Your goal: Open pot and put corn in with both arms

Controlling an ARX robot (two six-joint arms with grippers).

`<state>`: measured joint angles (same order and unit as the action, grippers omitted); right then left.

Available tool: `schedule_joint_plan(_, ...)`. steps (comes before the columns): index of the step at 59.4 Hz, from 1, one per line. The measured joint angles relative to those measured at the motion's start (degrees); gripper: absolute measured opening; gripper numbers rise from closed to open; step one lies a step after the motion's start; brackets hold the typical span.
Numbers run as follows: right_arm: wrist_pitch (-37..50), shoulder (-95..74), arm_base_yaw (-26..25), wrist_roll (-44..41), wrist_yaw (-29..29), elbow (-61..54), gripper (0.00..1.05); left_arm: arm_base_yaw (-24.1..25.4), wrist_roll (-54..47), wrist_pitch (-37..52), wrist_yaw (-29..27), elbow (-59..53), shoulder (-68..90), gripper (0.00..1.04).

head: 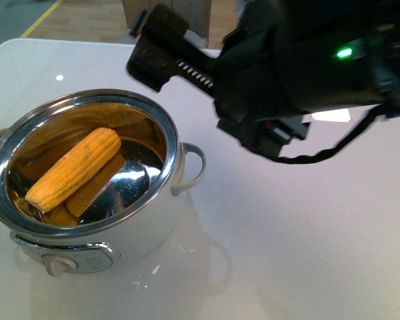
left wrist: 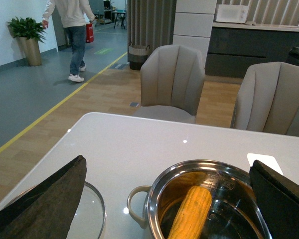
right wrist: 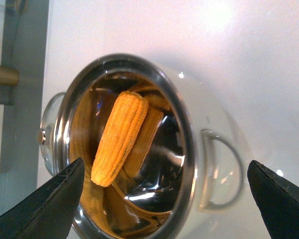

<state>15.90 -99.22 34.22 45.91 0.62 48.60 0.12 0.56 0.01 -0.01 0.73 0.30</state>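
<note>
Already the corn [head: 75,168] lies slantwise inside the open pot [head: 161,127], so the task looks essentially done; only pulling clear seems left. Above the table, the right gripper [right wrist: 164,199] hangs with fingers spread and empty, and the left gripper [left wrist: 169,199] likewise gapes. Both wrist views show the glass lid [left wrist: 89,211] resting on the table beside the pot

From the body camera we look down close on the open white steel-rimmed electric pot [head: 87,193], our left wrist view faces level across its rim [left wrist: 204,199] toward grey chairs [left wrist: 172,79], our right wrist view stares slantwise down into it [right wrist: 139,149].
</note>
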Motion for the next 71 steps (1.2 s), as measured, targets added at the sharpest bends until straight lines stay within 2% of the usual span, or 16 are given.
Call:
schedule_joint_plan(18,-1.09,23.17,-7.98,-6.03,7.5,-17.2,0.96,0.0,0.0,0.0,0.0,0.0,0.0,0.98)
schedule_joint_plan(26,-2.05,28.89,-9.84,-7.89,8.85,-20.28,0.96,0.0,0.0,0.0,0.0,0.0,0.0,0.98)
schedule_joint_plan(27,-0.04,28.5,-9.66,-9.79,10.32,-20.87,0.94,0.0,0.0,0.0,0.0,0.0,0.0,0.98)
schedule_joint_plan(28,7.69,27.58,-9.49,-13.84,14.71,-23.19,0.9,0.0,0.0,0.0,0.0,0.0,0.0,0.98)
schedule_joint_plan(32,23.28,26.73,-10.21,-22.77,19.85,-28.76,0.79,0.0,0.0,0.0,0.02,0.0,0.0,0.98)
schedule_joint_plan(35,32.35,27.52,-11.93,-31.04,20.22,-33.05,0.71,0.0,0.0,0.0,-0.04,0.0,0.0,0.98)
schedule_joint_plan(38,37.53,30.38,-13.88,-37.24,19.12,-35.8,0.6,0.0,0.0,0.0,-0.04,0.0,0.0,0.98)
schedule_joint_plan(42,37.75,34.05,-15.52,-40.81,17.11,-37.35,0.5,0.0,0.0,0.0,0.0,0.0,0.0,0.98)
schedule_joint_plan(46,35.95,38.25,-18.16,-43.34,14.84,-39.91,0.34,0.0,0.0,0.0,0.0,0.0,0.0,0.98)
schedule_joint_plan(53,33.0,42.86,-20.94,-44.48,12.13,-42.49,0.15,0.0,0.0,0.0,0.0,0.0,0.0,0.98)
schedule_joint_plan(58,35.39,44.0,-22.6,-45.03,10.4,-44.68,0.02,0.0,0.0,0.0,-0.02,0.0,0.0,0.98)
schedule_joint_plan(71,28.28,52.81,-26.23,-45.44,7.02,-47.41,0.02,0.0,0.0,0.0,0.0,0.0,0.0,0.98)
